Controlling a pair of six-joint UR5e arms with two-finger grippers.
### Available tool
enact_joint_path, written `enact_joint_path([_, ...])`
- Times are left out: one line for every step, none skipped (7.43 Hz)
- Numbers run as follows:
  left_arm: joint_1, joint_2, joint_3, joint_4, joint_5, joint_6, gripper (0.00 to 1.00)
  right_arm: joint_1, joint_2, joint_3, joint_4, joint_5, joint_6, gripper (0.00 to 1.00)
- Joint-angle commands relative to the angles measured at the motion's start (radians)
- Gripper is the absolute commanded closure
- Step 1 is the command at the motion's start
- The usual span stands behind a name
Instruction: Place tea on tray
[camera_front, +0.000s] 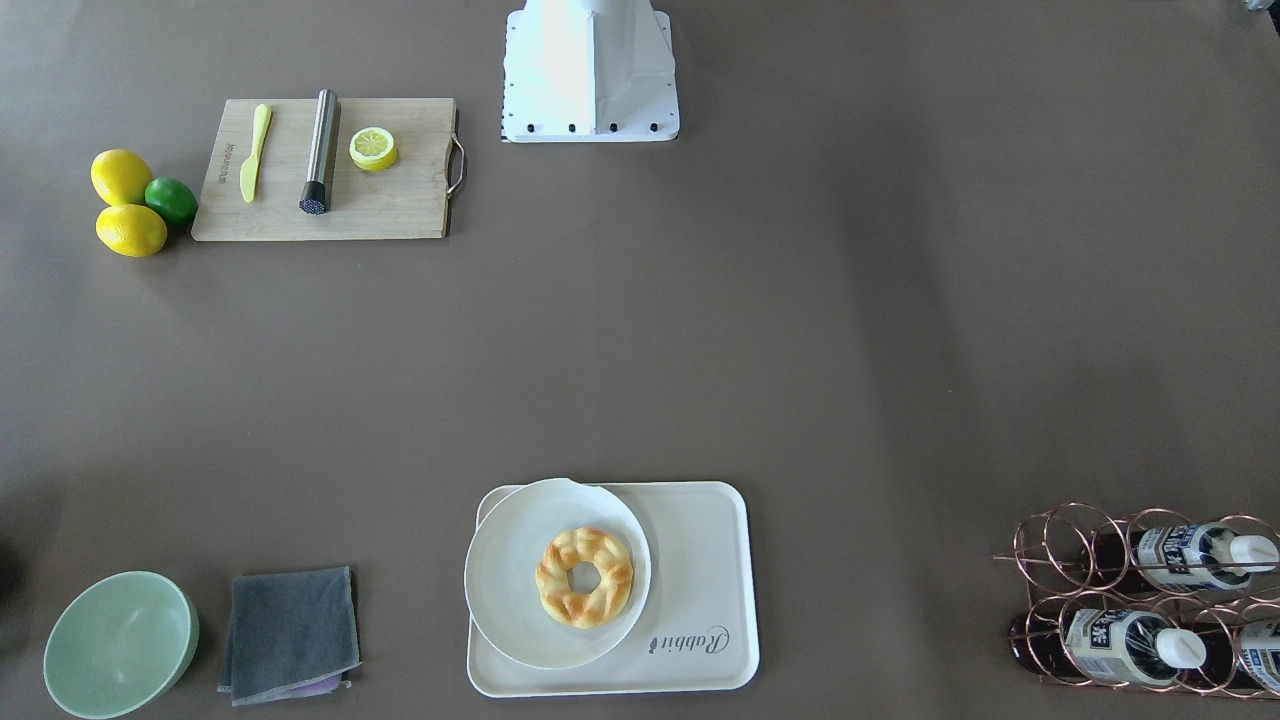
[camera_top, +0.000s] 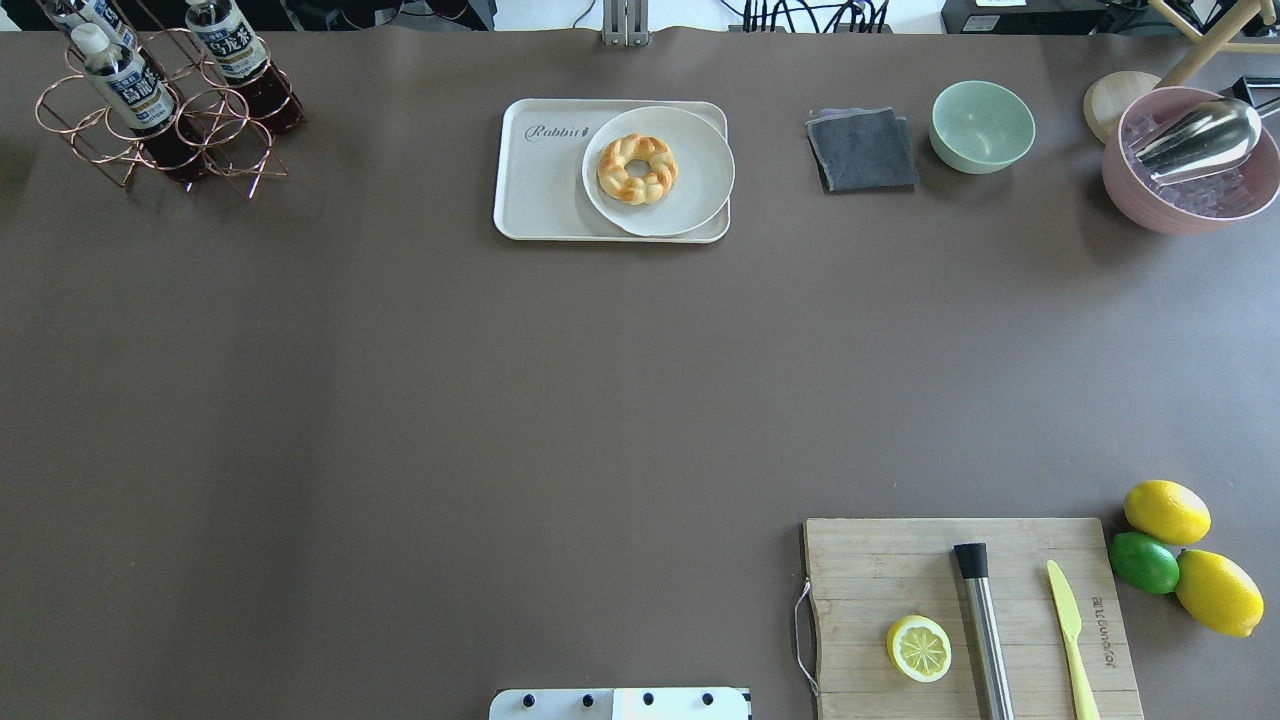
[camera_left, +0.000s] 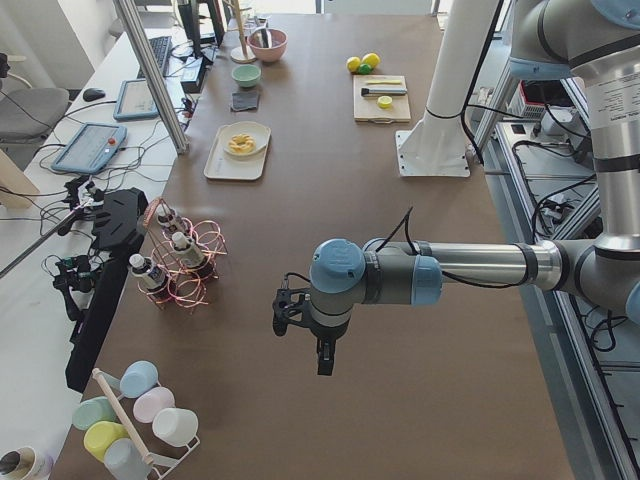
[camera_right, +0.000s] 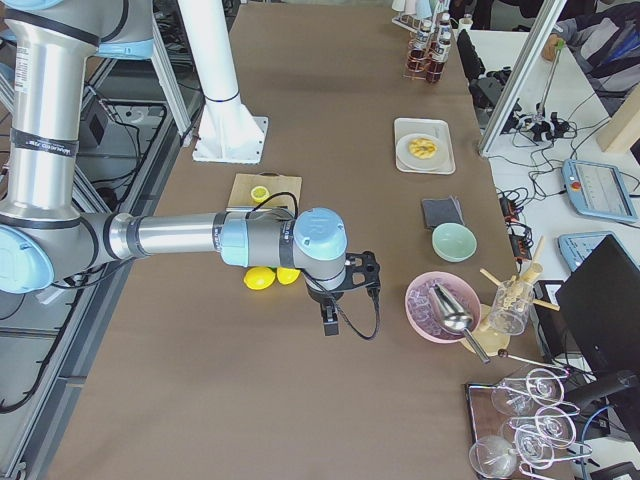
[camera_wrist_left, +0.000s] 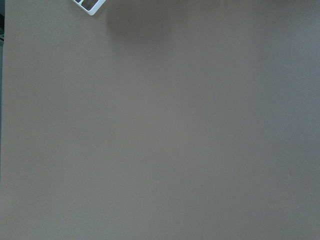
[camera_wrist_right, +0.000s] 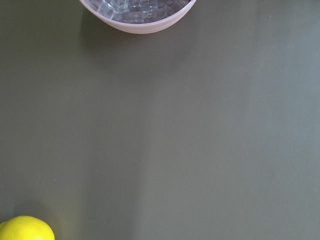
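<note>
Several tea bottles (camera_top: 122, 75) with white caps lie in a copper wire rack (camera_top: 130, 152) at the far left corner; they also show in the front-facing view (camera_front: 1190, 555). The cream tray (camera_top: 545, 185) with "Rabbit" lettering sits at the far middle and carries a round white plate (camera_top: 690, 190) with a braided donut (camera_top: 637, 168). My left gripper (camera_left: 326, 362) hangs over bare table well short of the rack (camera_left: 185, 262); I cannot tell if it is open. My right gripper (camera_right: 331, 327) hangs near the lemons (camera_right: 260, 278); I cannot tell its state either.
A wooden cutting board (camera_top: 880, 570) at the near right holds a lemon half (camera_top: 919, 648), a metal cylinder (camera_top: 982, 630) and a yellow knife (camera_top: 1068, 625). Lemons and a lime (camera_top: 1145, 562) lie beside it. A grey cloth (camera_top: 862, 150), green bowl (camera_top: 982, 125) and pink ice bowl (camera_top: 1150, 205) stand far right.
</note>
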Motion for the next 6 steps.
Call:
enact_joint_path([0.001, -0.005, -0.016, 0.086, -0.026, -0.002, 0.03, -0.001, -0.001, -0.003, 0.000, -0.002, 0.003, 0.00])
enact_joint_path([0.001, 0.000, -0.016, 0.084, -0.027, 0.009, 0.03, -0.001, -0.003, -0.003, -0.001, -0.003, 0.003, 0.00])
enact_joint_path([0.001, 0.000, -0.014, 0.083, -0.026, 0.009, 0.03, -0.001, -0.001, -0.003, -0.001, -0.003, 0.004, 0.00])
enact_joint_path([0.001, -0.002, -0.014, 0.083, -0.026, 0.007, 0.03, -0.001, -0.001, -0.003, -0.001, -0.005, 0.009, 0.00])
enact_joint_path([0.003, -0.002, -0.014, 0.081, -0.026, 0.007, 0.03, -0.001, -0.001, -0.001, -0.003, -0.005, 0.009, 0.00])
enact_joint_path([0.003, -0.002, -0.014, 0.080, -0.026, 0.006, 0.03, -0.001, -0.001, -0.003, -0.003, -0.025, 0.011, 0.00])
